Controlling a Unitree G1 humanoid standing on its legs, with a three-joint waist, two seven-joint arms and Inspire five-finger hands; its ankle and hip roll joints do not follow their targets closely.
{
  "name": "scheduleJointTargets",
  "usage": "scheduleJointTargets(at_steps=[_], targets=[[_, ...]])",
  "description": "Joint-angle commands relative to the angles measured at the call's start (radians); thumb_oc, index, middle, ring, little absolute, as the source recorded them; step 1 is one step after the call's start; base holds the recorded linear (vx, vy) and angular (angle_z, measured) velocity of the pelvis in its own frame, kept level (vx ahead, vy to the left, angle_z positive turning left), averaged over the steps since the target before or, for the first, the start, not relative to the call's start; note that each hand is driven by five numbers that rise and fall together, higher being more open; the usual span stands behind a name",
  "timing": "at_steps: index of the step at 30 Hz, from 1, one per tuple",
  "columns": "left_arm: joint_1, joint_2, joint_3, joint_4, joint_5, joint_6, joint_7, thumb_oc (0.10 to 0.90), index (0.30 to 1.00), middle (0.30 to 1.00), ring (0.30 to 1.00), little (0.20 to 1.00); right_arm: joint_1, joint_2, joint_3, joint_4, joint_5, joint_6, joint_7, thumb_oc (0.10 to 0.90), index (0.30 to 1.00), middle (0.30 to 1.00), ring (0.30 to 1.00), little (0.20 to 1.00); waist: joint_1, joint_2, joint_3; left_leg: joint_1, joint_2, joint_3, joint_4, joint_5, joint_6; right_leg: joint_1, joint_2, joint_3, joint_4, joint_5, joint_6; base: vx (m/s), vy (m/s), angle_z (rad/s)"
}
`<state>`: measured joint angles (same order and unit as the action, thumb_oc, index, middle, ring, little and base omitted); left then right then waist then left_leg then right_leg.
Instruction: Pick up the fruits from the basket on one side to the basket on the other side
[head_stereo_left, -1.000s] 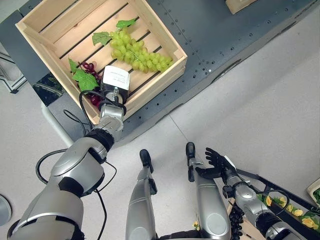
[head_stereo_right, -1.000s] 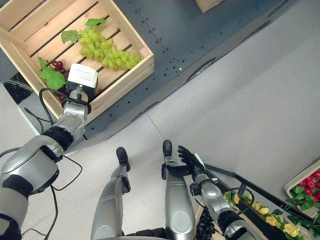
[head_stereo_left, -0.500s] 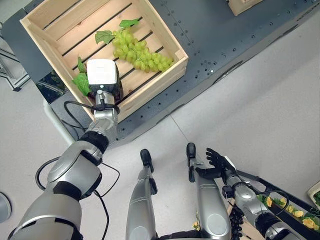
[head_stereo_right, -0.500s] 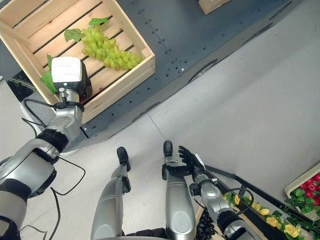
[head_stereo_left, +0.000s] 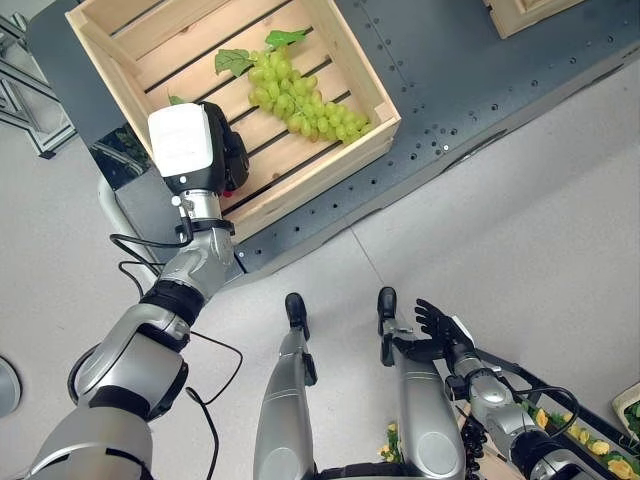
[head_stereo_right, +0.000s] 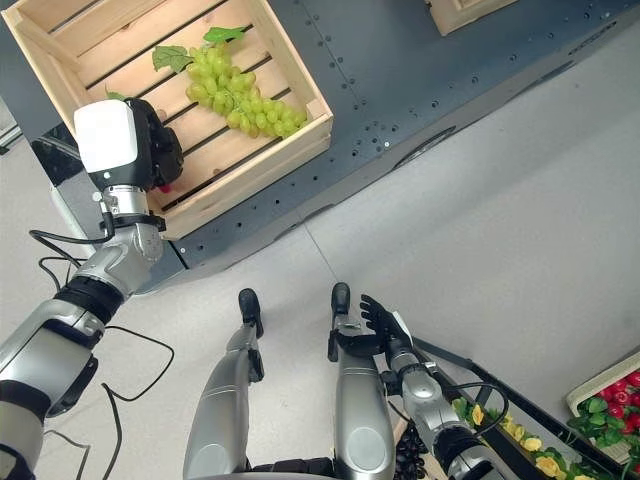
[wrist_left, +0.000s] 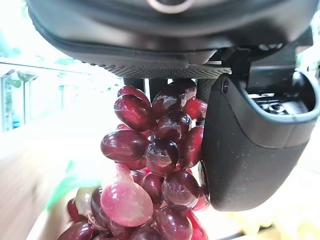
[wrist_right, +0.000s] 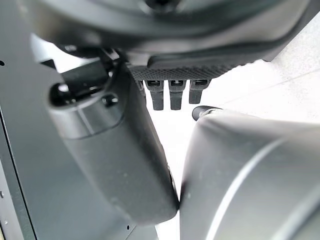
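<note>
Left hand (wrist_left: 250, 145) is clenched on a bunch of red grapes (wrist_left: 150, 170): the left wrist view shows the thumb against one side of the cluster and fingers behind its top, with the grapes hanging below the palm. From the head views the hand sits over the near-left corner of the wooden crate (head_stereo_left: 345, 75). The white wrist block covers most of the hand there, so only a sliver of red (head_stereo_right: 163, 186) and a green leaf tip (head_stereo_left: 177, 99) peek out; can't tell from those views whether the bunch is clear of the crate slats.

Green grapes (head_stereo_left: 300, 100) lie on the slats in the middle of the same crate, stem leaves toward the far side, apart from the left hand.

Crate rests on the dark tabletop (head_stereo_left: 480, 80). A second wooden crate (head_stereo_left: 530, 12) is cut off at the top edge, contents not visible.

Right hand (head_stereo_left: 432, 330) hangs low by the robot's side, fingers spread and slack, holding nothing. Red fruit in a box (head_stereo_right: 615, 385) at the right edge, mostly cropped.
</note>
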<state>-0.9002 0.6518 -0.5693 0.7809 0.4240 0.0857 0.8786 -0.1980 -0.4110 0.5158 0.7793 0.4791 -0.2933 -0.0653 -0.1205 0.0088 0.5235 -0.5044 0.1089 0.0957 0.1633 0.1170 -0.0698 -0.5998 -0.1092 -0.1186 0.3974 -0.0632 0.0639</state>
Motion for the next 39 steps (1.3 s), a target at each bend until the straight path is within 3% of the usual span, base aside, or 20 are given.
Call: scheduleJointTargets(at_steps=[1,5,12,16,21,22,23,33,39], targets=[[-0.083,0.117,0.093,-0.08,0.008,-0.05,0.125,0.4,0.3,0.3,0.3,0.3,0.096,0.021,-0.018,-0.077,-0.004,-0.035,-0.027,0.8,0.9,0.9,0.9,0.9,-0.009,-0.041,-0.003,-0.059,-0.033,0.023,0.096,-0.019,0.033,0.098,0.033,0.023,-0.235,0.158,-0.035,0.0,0.0,0.0],[-0.091,0.118,0.09,-0.093,-0.001,-0.094,0.149,0.4,0.3,0.3,0.3,0.3,0.094,0.022,-0.017,-0.072,-0.008,-0.036,-0.022,0.8,0.9,0.9,0.9,0.9,-0.013,-0.043,-0.003,-0.063,-0.029,0.027,0.103,-0.02,0.031,0.097,0.036,0.025,-0.233,0.157,-0.037,0.0,0.0,0.0],[-0.072,0.092,0.145,-0.144,-0.074,-0.251,0.205,0.4,0.3,0.3,0.3,0.3,0.105,0.03,-0.016,-0.077,-0.017,-0.038,-0.026,0.8,0.9,0.9,0.9,0.9,-0.013,-0.047,-0.003,-0.056,-0.027,0.026,0.102,-0.022,0.03,0.107,0.04,0.029,-0.235,0.153,-0.039,0.0,0.0,0.0],[-0.065,0.075,0.159,-0.158,-0.073,-0.261,0.206,0.4,0.3,0.3,0.3,0.3,0.103,0.03,-0.014,-0.079,-0.018,-0.032,-0.02,0.8,0.9,0.9,0.9,0.9,-0.014,-0.048,-0.003,-0.057,-0.025,0.025,0.103,-0.021,0.028,0.108,0.041,0.029,-0.233,0.151,-0.041,0.0,0.0,0.0],[-0.082,0.075,0.123,-0.162,-0.093,-0.231,0.114,0.4,0.3,0.3,0.3,0.3,0.096,0.026,-0.013,-0.082,-0.022,-0.022,-0.016,0.8,0.9,0.9,0.9,0.9,-0.018,-0.05,-0.003,-0.059,-0.022,0.028,0.103,-0.02,0.026,0.107,0.044,0.031,-0.232,0.149,-0.042,0.0,0.0,0.0],[-0.086,0.075,0.11,-0.161,-0.101,-0.221,0.091,0.525,0.488,0.488,0.488,0.488,0.095,0.025,-0.013,-0.084,-0.022,-0.02,-0.015,0.8,0.9,0.9,0.9,0.9,-0.019,-0.051,-0.003,-0.061,-0.022,0.029,0.103,-0.02,0.026,0.106,0.044,0.031,-0.233,0.15,-0.042,0.0,0.0,0.0],[-0.09,0.076,0.095,-0.159,-0.115,-0.211,0.057,0.8,0.9,0.9,0.9,0.9,0.093,0.024,-0.012,-0.083,-0.022,-0.022,-0.014,0.8,0.9,0.9,0.9,0.9,-0.02,-0.051,-0.003,-0.063,-0.022,0.03,0.102,-0.02,0.026,0.103,0.045,0.032,-0.233,0.15,-0.042,0.0,0.0,0.0],[-0.11,0.102,0.046,-0.114,-0.159,-0.218,-0.003,0.8,0.9,0.9,0.9,0.9,0.102,0.006,-0.016,-0.071,-0.025,-0.041,0.005,0.8,0.9,0.9,0.9,0.9,-0.028,-0.044,-0.003,-0.066,-0.02,0.038,0.11,-0.022,0.027,0.097,0.043,0.039,-0.23,0.151,-0.04,0.0,0.0,0.0],[-0.105,0.097,0.062,-0.136,-0.212,-0.334,-0.032,0.8,0.9,0.9,0.9,0.9,0.108,0.005,-0.021,-0.072,-0.03,-0.043,0.005,0.8,0.9,0.9,0.9,0.9,-0.029,-0.038,-0.003,-0.067,-0.02,0.04,0.111,-0.022,0.028,0.094,0.041,0.038,-0.226,0.151,-0.04,0.0,0.0,0.0]])
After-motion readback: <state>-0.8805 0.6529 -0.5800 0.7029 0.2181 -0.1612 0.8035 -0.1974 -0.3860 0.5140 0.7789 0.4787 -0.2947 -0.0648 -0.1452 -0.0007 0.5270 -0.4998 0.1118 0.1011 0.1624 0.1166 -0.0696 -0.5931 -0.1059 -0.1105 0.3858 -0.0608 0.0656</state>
